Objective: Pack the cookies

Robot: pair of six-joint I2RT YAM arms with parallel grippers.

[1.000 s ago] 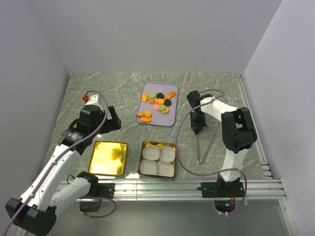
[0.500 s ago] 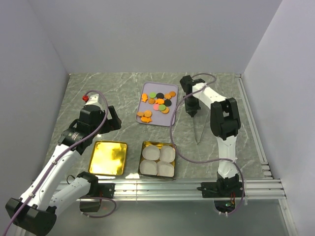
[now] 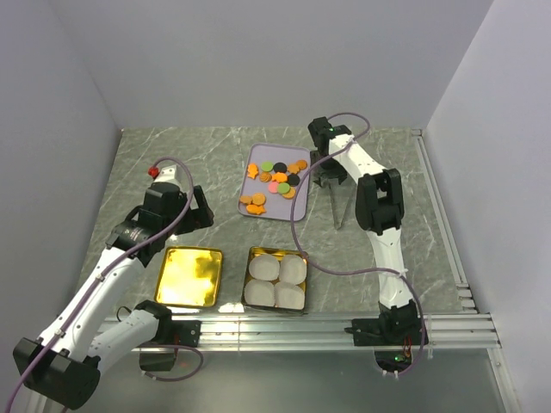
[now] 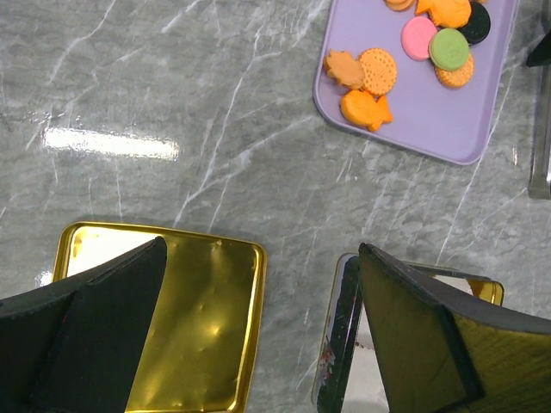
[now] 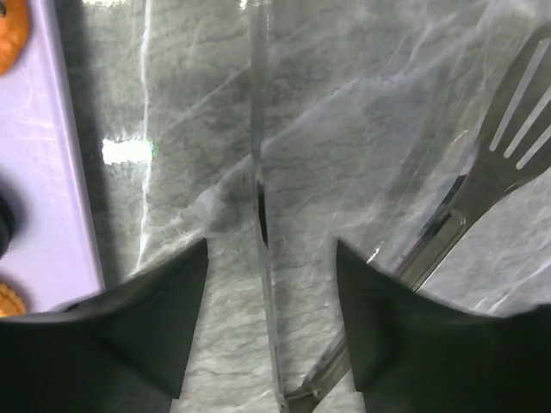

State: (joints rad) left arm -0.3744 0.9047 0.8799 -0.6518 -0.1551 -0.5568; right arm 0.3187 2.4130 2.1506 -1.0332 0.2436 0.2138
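Observation:
The cookies (image 3: pixel 277 180), mostly orange with a few black, green and pink ones, lie on a purple tray (image 3: pixel 258 158) at the table's middle back; they also show in the left wrist view as cookies (image 4: pixel 368 84). Just right of the tray, my right gripper (image 3: pixel 331 178) stands low over the table. Its jaws (image 5: pixel 271 318) are open, and one thin arm of the metal tongs (image 5: pixel 262 215) runs between them untouched. My left gripper (image 3: pixel 196 212) hangs wide open (image 4: pixel 263 249) and empty near the back of the gold lid.
The tongs (image 3: pixel 337 209) lie on the table right of the tray, slotted end (image 5: pixel 510 107) spread outward. A gold lid (image 3: pixel 189 277) and a tin (image 3: pixel 300 255) holding white paper cups (image 3: pixel 275 280) sit at the near edge. The tray's edge (image 5: pixel 53 172) is left of the right fingers.
My right gripper moved toward the back of the table, taking the tongs along, and then opened its jaws off them. The left arm shifted only slightly.

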